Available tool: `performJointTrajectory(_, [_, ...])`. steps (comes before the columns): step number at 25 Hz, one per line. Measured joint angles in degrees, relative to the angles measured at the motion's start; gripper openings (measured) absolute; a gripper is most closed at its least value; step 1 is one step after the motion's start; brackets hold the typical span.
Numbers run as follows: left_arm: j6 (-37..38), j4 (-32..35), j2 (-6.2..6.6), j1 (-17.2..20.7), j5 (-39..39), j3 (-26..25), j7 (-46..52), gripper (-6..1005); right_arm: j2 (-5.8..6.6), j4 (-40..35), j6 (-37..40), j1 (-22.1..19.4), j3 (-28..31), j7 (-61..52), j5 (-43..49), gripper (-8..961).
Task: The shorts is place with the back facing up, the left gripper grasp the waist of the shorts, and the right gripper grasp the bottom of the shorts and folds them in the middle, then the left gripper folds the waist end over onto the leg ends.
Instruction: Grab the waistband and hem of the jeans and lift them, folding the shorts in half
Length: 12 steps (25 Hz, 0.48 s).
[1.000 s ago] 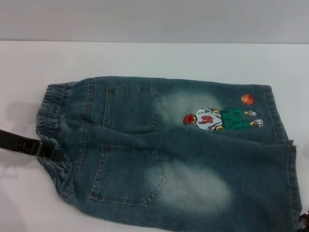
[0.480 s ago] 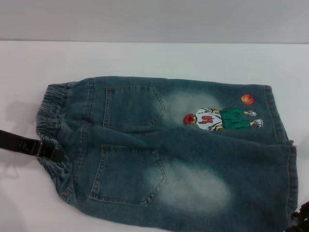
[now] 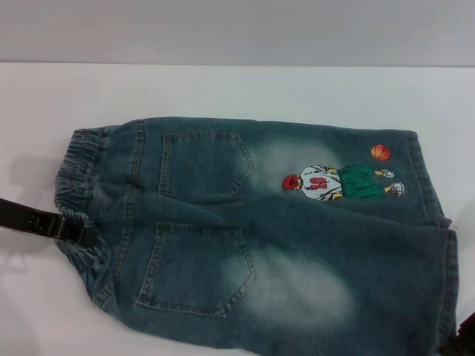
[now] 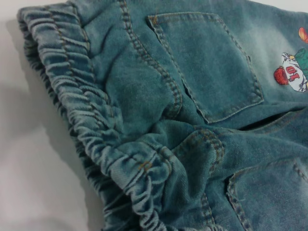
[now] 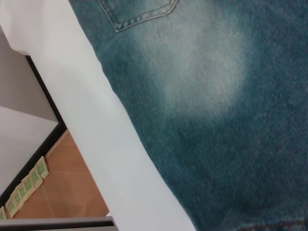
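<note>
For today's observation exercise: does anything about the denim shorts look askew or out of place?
Yes. The denim shorts lie back up but not flat: the elastic waistband is bunched where the left gripper meets it, and a crease runs between the back pockets.

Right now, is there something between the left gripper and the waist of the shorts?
Nothing visible. The left gripper is already at the elastic waist of the shorts, which lie back up on the white table. The right gripper is at the leg ends.
</note>
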State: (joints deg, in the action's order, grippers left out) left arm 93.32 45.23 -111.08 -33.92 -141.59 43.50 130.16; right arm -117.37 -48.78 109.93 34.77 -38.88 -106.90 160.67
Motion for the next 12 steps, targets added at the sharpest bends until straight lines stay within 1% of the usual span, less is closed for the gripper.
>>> performJointTrajectory(4, [0.00, 0.03, 0.00, -0.03, 0.00, 0.00, 0.00, 47, -0.11, 0.06, -0.59, 0.02, -0.15, 0.03, 0.00, 147])
performJointTrajectory(7, [0.01, 0.10, 0.00, -0.05, 0.00, 0.00, 0.00, 47, -0.43, -0.25, -1.32, -0.08, -0.18, 0.08, -0.01, 87])
performJointTrajectory(9, [0.02, 0.17, 0.00, -0.07, 0.00, 0.00, 0.00, 47, -0.74, -0.79, -2.01, -0.35, -0.29, 0.13, -0.06, -1])
performJointTrajectory(12, [-0.01, 0.22, 0.00, -0.20, 0.07, -0.20, 0.00, 47, -0.90, -1.20, -2.71, -0.61, -0.39, 0.65, -1.09, -1])
